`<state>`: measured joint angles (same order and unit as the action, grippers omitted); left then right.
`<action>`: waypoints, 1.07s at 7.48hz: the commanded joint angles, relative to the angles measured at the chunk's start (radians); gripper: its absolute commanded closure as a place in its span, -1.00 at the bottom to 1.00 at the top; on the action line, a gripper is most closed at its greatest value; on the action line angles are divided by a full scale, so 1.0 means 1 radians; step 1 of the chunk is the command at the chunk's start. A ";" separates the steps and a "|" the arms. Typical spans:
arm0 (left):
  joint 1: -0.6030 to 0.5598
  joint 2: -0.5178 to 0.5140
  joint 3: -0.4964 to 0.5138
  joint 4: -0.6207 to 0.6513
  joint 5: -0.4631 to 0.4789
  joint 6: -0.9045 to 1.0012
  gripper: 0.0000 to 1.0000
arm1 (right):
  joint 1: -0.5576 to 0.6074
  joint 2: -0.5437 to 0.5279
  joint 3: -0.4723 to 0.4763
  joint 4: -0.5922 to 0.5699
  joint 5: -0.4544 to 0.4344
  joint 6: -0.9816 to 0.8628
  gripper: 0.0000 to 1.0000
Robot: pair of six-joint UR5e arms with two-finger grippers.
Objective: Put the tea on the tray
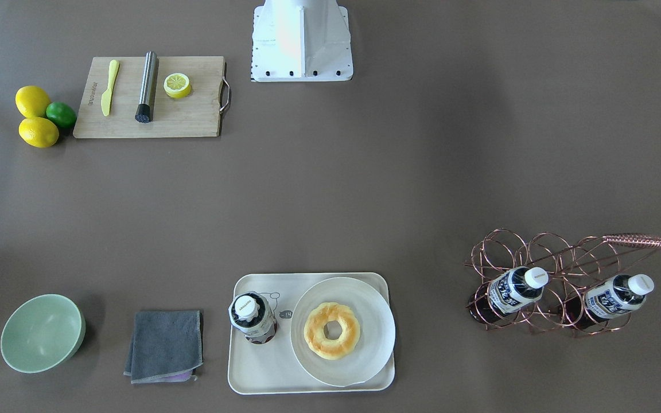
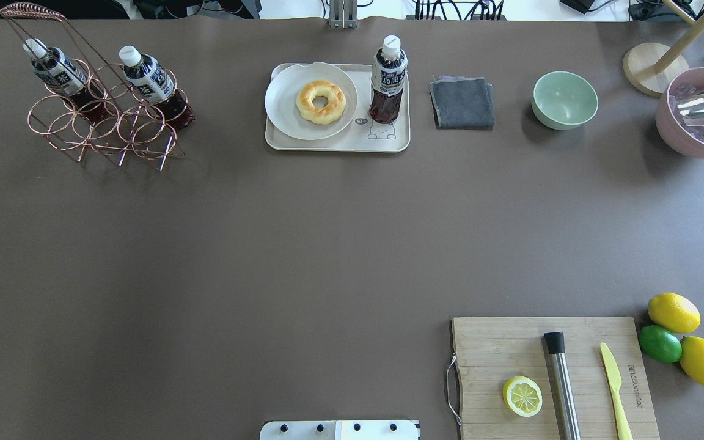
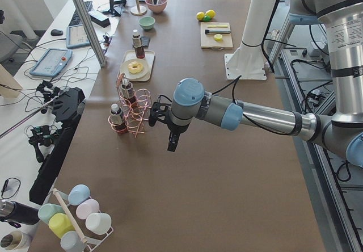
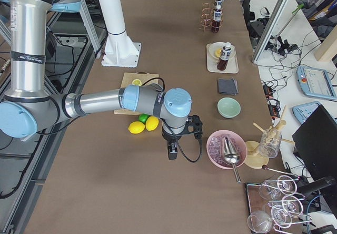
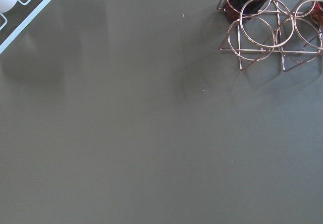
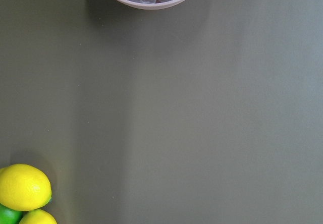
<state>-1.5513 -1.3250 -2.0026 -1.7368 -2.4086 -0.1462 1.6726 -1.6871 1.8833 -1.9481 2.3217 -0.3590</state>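
Observation:
One tea bottle (image 1: 253, 318) stands upright on the left part of the cream tray (image 1: 267, 367); it also shows in the overhead view (image 2: 387, 79) on the tray (image 2: 340, 145). Two more tea bottles (image 1: 517, 289) (image 1: 617, 296) lie tilted in a copper wire rack (image 1: 537, 252). My left gripper (image 3: 172, 144) hangs above bare table near the rack, holding nothing that I can see; I cannot tell if it is open. My right gripper (image 4: 171, 152) hangs between the lemons and the ice bowl; I cannot tell its state either.
A round plate (image 1: 376, 321) with a doughnut (image 1: 331, 331) fills the tray's other part. A grey cloth (image 1: 165, 344) and a green bowl (image 1: 41, 332) lie beside it. A cutting board (image 1: 193, 115), lemons (image 1: 32, 102) and a pink ice bowl (image 2: 697, 116) stand further off.

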 commanded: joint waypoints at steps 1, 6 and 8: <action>-0.013 0.058 0.027 -0.168 0.000 0.000 -0.95 | -0.001 0.003 0.000 0.000 -0.001 0.006 -1.00; -0.013 0.041 0.047 -0.172 0.002 -0.012 -0.95 | -0.001 0.009 0.000 0.000 -0.001 0.009 -1.00; -0.012 0.040 0.047 -0.172 0.002 -0.012 -0.95 | -0.001 0.010 0.000 0.000 -0.001 0.009 -1.00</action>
<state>-1.5646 -1.2834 -1.9560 -1.9088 -2.4068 -0.1571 1.6721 -1.6777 1.8841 -1.9481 2.3209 -0.3492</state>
